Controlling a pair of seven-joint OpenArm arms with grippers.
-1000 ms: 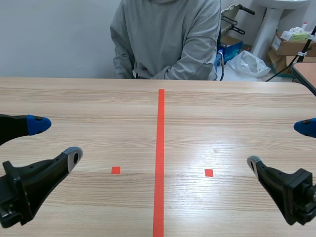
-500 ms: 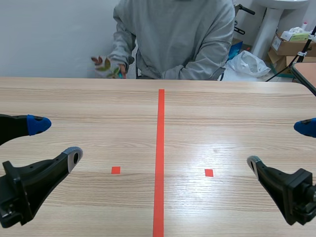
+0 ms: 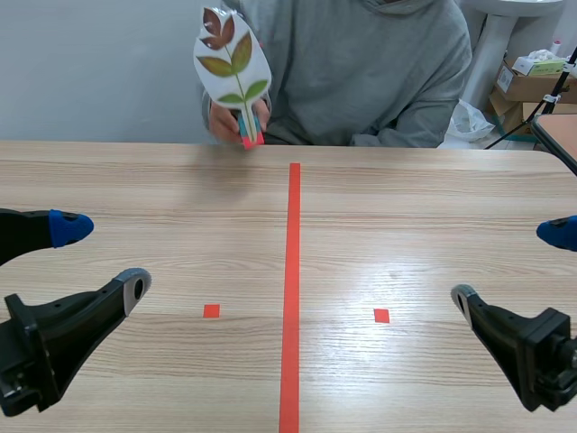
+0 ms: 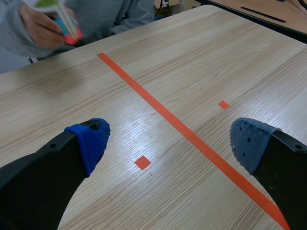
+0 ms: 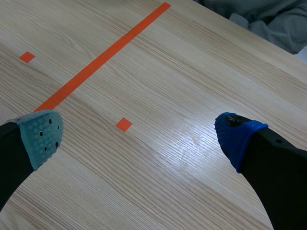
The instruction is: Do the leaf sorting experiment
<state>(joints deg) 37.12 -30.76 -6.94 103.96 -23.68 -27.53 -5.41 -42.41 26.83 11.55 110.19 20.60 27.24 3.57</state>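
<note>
Currently, a wooden table [image 3: 406, 207] is stretching toward a person [image 3: 379, 72] sitting at its far side. Left gripper [image 3: 104, 257] and right gripper [image 3: 509, 264] are hovering low at either side, spread wide, gripping nothing. The person's hand [image 3: 230, 122] is holding a leaf card [image 3: 232, 59] upright above the far edge. Sorting is seemingly just beginning: no leaf is lying down yet. The hand is partly hiding the card's base.

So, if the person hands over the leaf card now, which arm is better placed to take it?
Probably the left. The leaf card is held up in the person's hand on the left gripper side of the tape line. Both grippers are open, but the right gripper is across the line.
</note>
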